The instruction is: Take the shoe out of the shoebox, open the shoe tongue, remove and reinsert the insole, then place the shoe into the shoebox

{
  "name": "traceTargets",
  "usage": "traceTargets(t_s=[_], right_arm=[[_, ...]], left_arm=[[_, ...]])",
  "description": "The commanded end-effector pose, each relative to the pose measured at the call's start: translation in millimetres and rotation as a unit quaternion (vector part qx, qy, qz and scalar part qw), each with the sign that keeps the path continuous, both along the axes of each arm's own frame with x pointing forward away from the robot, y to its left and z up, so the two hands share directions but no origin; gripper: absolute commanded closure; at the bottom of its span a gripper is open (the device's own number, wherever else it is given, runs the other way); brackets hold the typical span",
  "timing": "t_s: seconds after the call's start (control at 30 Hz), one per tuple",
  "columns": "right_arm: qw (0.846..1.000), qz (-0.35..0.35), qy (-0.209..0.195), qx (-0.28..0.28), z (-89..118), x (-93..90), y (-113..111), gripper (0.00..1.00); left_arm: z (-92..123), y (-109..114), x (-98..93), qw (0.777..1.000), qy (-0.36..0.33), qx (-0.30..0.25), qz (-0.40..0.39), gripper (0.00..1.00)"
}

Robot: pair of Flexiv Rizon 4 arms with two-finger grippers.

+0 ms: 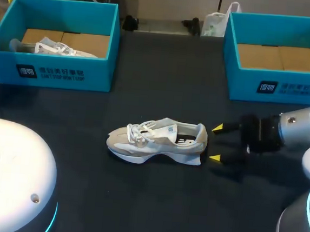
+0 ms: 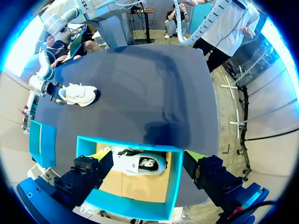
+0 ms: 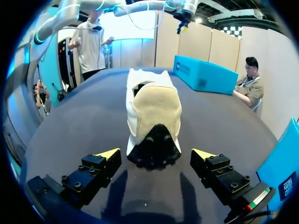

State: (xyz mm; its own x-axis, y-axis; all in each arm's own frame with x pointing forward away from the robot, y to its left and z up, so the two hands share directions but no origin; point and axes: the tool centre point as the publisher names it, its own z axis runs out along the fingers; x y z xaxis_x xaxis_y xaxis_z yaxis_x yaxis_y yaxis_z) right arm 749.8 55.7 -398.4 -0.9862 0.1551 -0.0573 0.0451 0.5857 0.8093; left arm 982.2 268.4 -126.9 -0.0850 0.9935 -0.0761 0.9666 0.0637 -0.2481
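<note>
so, the shoe (image 1: 155, 140) is already out of a box and sits mid-table, heel toward my right gripper (image 1: 216, 143), whose fingers are spread wide and hold nothing, tips just short of the heel. my left gripper (image 2: 147, 163) hangs released above the left shoebox (image 1: 50, 71), where a second shoe (image 1: 55, 48) lies. by my reckoning only the first step is done: opening the tongue, pulling and refitting the insole, and boxing the shoe are all left.
</note>
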Motion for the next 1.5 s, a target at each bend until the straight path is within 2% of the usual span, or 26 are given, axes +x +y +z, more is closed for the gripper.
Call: traceTargets(t_s=[0.03, 0.43, 0.87, 1.5], right_arm=[[1.0, -0.003, 0.003, -0.003, -5.8, 2.7, 10.0, 0.0], [1.0, 0.007, 0.016, 0.005, -9.2, 9.8, 27.6, 0.0], [0.999, 0.022, 0.025, 0.012, -6.3, 8.7, 46.7, 0.0], [0.998, 0.033, 0.024, 0.036, -20.7, 6.3, 64.8, 0.0]], left_arm=[[1.1, 0.4, 0.8, 1.0, 0.001, 0.002, -0.001, 0.0], [1.1, 0.4, 0.8, 1.0, 0.001, 0.002, -0.001, 0.0], [1.1, 0.4, 0.8, 1.0, 0.001, 0.002, -0.001, 0.0], [1.1, 0.4, 0.8, 1.0, 0.001, 0.002, -0.001, 0.0]])
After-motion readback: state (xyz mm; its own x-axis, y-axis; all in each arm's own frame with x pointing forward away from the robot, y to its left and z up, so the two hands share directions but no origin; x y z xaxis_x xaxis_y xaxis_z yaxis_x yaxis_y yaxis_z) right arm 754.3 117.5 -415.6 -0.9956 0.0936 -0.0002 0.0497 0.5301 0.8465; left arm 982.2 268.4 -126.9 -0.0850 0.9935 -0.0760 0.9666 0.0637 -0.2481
